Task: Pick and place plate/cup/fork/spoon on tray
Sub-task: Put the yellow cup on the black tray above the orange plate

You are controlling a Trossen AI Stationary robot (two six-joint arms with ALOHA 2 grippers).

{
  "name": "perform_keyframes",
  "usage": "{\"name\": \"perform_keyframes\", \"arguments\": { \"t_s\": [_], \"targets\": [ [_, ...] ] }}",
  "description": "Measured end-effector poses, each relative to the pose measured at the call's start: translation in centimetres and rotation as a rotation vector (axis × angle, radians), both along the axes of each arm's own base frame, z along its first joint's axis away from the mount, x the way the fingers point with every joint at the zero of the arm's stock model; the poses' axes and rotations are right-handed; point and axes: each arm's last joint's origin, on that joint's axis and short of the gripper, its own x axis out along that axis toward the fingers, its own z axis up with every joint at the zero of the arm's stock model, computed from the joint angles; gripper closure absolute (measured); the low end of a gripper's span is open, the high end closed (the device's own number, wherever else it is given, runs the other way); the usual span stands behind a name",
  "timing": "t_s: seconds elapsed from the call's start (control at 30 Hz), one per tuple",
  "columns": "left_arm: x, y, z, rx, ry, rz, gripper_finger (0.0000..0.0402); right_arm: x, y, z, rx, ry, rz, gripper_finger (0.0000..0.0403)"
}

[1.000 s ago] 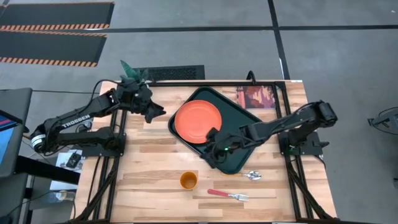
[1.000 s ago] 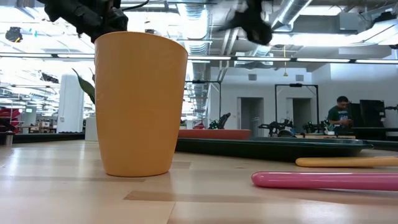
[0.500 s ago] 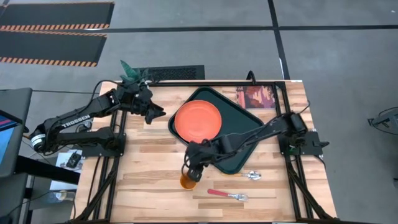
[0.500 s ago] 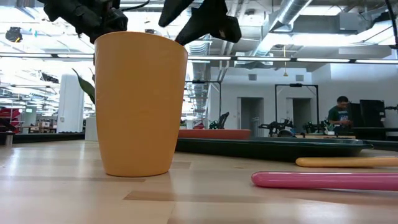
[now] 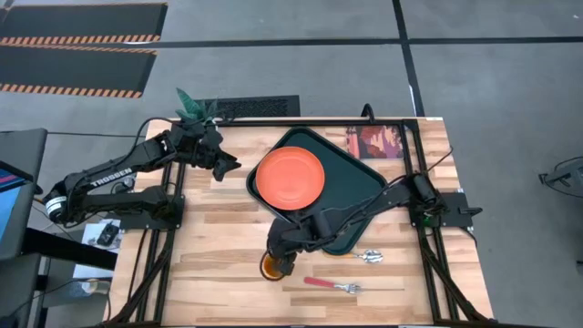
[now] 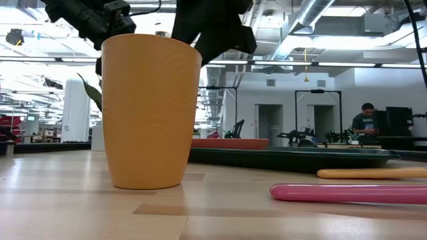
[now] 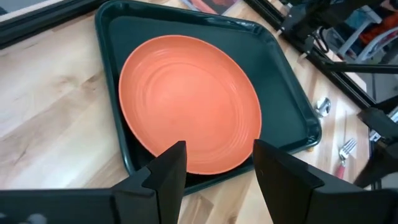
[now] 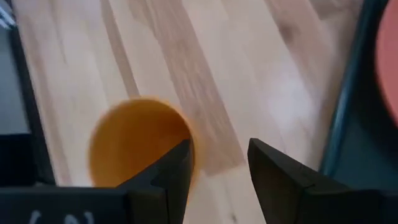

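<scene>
Tableware counts come first, largest down: one dark green rectangular tray with a raised rim, beyond the right gripper; one round orange-red plastic plate already lying in it; one orange-yellow cylindrical cup; one pink-handled metal fork; one orange-handled spoon, partly hidden. Cup stands upright on the wooden table directly beneath the right gripper, one finger over its rim; its fingers are parted and hold nothing; this arm is plainly nearer. Left gripper, parted and empty, waits well apart beside the tray.
</scene>
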Motion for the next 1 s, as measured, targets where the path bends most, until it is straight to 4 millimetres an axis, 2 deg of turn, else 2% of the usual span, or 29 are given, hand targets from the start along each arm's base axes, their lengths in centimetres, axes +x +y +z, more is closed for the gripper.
{"name": "perform_keyframes", "arguments": {
  "t_s": [0.13, 0.43, 0.63, 0.8, 0.9, 1.0],
  "targets": [
    [-0.1, 0.0, -0.1, -0.012, 0.014, 0.004, 0.0231, 0.1, -0.3, 0.4, 0.002, -0.022, -0.007, 0.0222],
    [-0.1, 0.0, -0.2, -0.002, 0.024, 0.022, 0.0231, 0.1, 1.3, -0.7, 0.002, -0.009, 0.029, 0.0219],
    [-0.1, 0.0, -0.2, -0.001, 0.024, 0.025, 0.0231, 0.4, 1.5, -1.8, -0.006, 0.016, 0.027, 0.0223],
    [-0.1, 0.0, -0.2, -0.007, 0.023, 0.029, 0.0231, 0.9, 1.8, -4.2, 0.000, 0.076, 0.041, 0.0223],
    [-0.1, 0.0, -0.2, -0.006, 0.024, 0.036, 0.0231, 0.9, 1.9, -4.2, 0.005, 0.079, 0.037, 0.0239],
    [-0.1, 0.0, -0.2, -0.017, 0.023, 0.049, 0.0231, 0.8, 1.9, -4.1, 0.002, 0.076, 0.034, 0.0289]
  ]
}}
